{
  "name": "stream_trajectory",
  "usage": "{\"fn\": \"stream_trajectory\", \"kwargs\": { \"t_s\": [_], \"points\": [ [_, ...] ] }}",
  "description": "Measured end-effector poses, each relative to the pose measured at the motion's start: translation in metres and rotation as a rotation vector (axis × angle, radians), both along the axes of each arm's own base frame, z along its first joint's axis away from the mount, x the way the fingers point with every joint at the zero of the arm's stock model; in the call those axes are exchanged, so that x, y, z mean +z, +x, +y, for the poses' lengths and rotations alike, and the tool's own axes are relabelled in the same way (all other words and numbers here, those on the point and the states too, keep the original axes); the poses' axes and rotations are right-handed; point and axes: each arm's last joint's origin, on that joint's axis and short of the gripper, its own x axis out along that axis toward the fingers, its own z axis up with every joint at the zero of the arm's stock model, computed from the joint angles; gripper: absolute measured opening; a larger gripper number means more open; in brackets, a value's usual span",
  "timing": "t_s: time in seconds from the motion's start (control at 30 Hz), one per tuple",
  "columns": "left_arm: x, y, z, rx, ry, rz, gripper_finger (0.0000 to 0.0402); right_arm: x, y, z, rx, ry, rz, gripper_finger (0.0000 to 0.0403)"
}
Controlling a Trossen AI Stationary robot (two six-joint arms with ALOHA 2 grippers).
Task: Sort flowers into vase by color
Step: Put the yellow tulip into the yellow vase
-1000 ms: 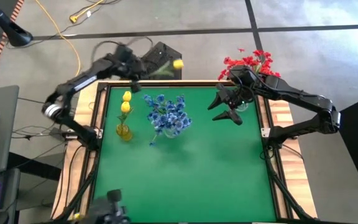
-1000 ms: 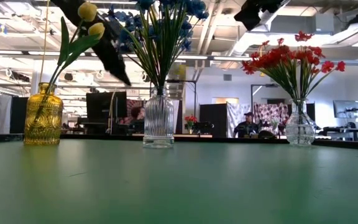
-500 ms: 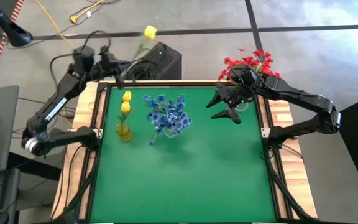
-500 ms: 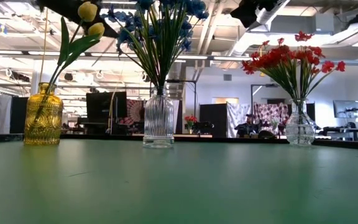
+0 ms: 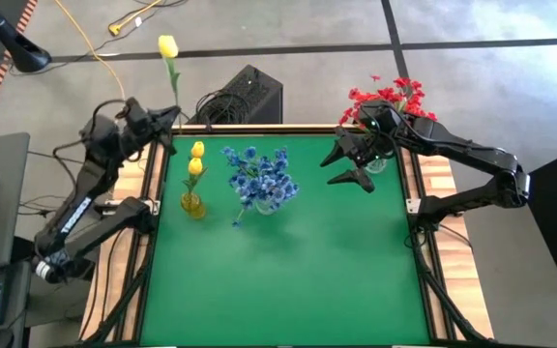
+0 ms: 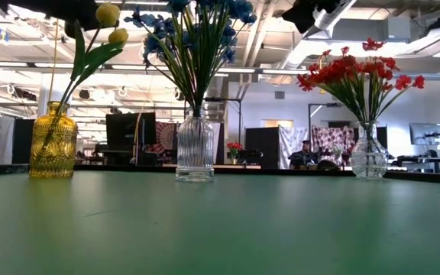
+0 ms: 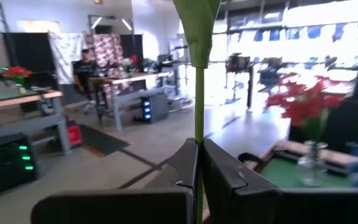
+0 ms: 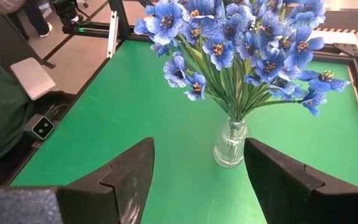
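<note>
My left gripper (image 5: pixel 170 124) stands beyond the table's far left corner, shut on a single yellow flower (image 5: pixel 168 46) with a thin green stem. On the green table an amber vase (image 5: pixel 192 205) holds two yellow buds (image 5: pixel 196 158). A clear ribbed vase (image 6: pixel 195 145) beside it holds blue flowers (image 5: pixel 259 179). Red flowers (image 5: pixel 392 97) stand in a clear vase (image 6: pixel 369 153) at the far right. My right gripper (image 5: pixel 348 166) hangs open above the table in front of the red flowers, facing the blue ones (image 8: pixel 241 43). My left gripper pinches the yellow flower's green stem (image 7: pixel 199 134) between its two fingers, low on the stem. The fingers come at it level and lie across it. The flower is lifted clear and stands roughly upright above the fingers, bud on top.
A black box (image 5: pixel 245 94) with cables sits on the floor behind the table's far edge. The near half of the green mat (image 5: pixel 288 280) has nothing on it. A wooden frame (image 5: pixel 433 179) borders the mat. People sit at desks in the room behind.
My left gripper has swung from over the table's far edge toward the left, past the far left corner, rising a lot and tipping up to level while rolling. It stays shut on the yellow flower, whose bud has swept left and now stands above the fingers.
</note>
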Motion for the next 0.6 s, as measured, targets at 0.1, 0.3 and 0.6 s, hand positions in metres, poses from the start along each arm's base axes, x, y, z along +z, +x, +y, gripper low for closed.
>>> {"fn": "stream_trajectory", "kwargs": {
  "t_s": [0.1,0.3,0.6],
  "points": [
    [-0.003,-0.005,-0.013,-0.050,-0.014,-0.047,0.0000,0.000,0.000,0.000,-0.003,0.006,0.002,0.0276],
    [-0.006,-0.016,-0.035,-0.079,-0.019,-0.050,0.0000,0.001,0.000,0.000,-0.009,0.013,-0.001,0.0276],
    [-0.040,-0.018,-0.045,-0.191,-0.161,-0.064,0.0000,0.005,0.005,-0.001,-0.029,0.037,-0.046,0.0276]
  ]
}}
